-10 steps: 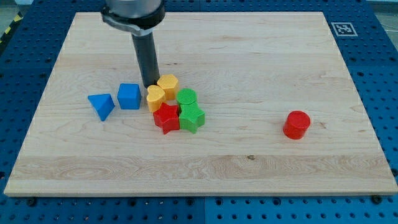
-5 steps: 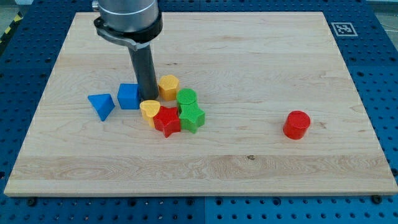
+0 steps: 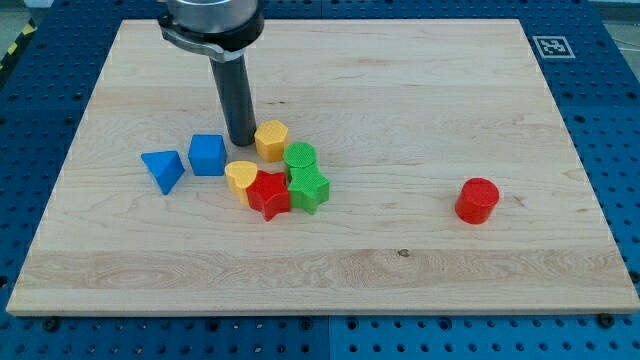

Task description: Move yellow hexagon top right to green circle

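My tip [image 3: 240, 142] sits on the desk [image 3: 420, 90] just to the view's left of the yellow hexagon [image 3: 270, 139], close beside it, maybe touching; from here I can't tell for sure. There is no pincer on this arm, only the dark rod, so nothing is clenched or grasped.

Here's the relation that matters. The yellow hexagon lies to the view's right of my tip, and the green circle [image 3: 299, 157] sits just below and right of the hexagon, the two nearly in contact. The hexagon needs to end up at the green circle's top right, and right now it reads as top left of it. So a push toward the view's right, with a slight upward lean, looks like the call, and my tip is on the correct side for that.

Crowding is the worry. Below the green circle sits a green star [image 3: 308, 189], with a red star [image 3: 267, 192] and a yellow heart [image 3: 240, 177] packed on its left. A push angled too low would likely shove the hexagon into the green circle and drag the cluster along.

Open room is generous: bare board stretches above and to the right of the hexagon. The blue cube [image 3: 207, 154] and blue pyramid-shaped block [image 3: 162, 169] sit off to the left, and the red cylinder [image 3: 477, 200] stands well apart on the right.
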`<state>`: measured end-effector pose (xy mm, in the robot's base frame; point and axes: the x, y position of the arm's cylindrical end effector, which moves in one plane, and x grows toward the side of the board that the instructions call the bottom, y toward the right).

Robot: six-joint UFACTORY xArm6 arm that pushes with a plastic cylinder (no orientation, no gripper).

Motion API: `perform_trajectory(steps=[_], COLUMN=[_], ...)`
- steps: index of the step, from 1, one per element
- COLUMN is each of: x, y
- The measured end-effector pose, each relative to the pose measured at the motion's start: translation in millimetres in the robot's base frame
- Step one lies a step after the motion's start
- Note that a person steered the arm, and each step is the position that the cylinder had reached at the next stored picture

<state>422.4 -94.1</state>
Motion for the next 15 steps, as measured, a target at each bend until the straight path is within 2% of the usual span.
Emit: perform_trajectory(steps=[3,4,6,7,9,12,13,15], x=[-46,-37,22,26,0,-67,-65,-34], y=[2,3,5,25,54,63,84,123])
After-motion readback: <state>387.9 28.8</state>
